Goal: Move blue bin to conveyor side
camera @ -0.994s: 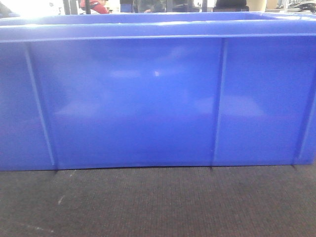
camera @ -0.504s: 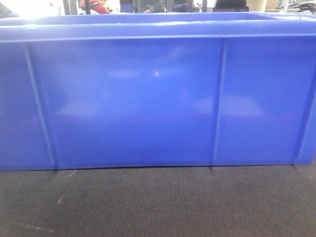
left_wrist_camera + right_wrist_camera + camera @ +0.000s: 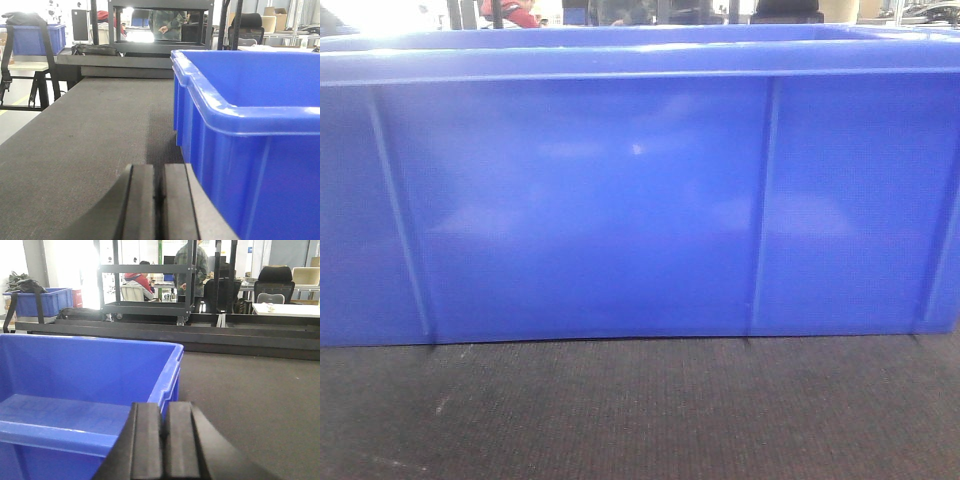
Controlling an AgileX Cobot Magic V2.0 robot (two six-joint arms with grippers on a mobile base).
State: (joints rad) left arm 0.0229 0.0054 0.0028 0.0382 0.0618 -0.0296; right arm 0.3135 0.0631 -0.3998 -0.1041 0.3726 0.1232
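The blue bin fills the front view, its long ribbed wall standing on the dark woven conveyor. In the left wrist view the bin stands on the right with the conveyor belt stretching away on the left. My left gripper is shut and empty, low, just left of the bin's near corner. In the right wrist view the bin lies to the left, its inside empty. My right gripper is shut with nothing held, in front of the bin's right near corner, with the belt to its right.
A black metal rack and a long dark rail stand beyond the belt's far end. Another blue crate with a dark bag on it sits at the far left. People and chairs are in the background.
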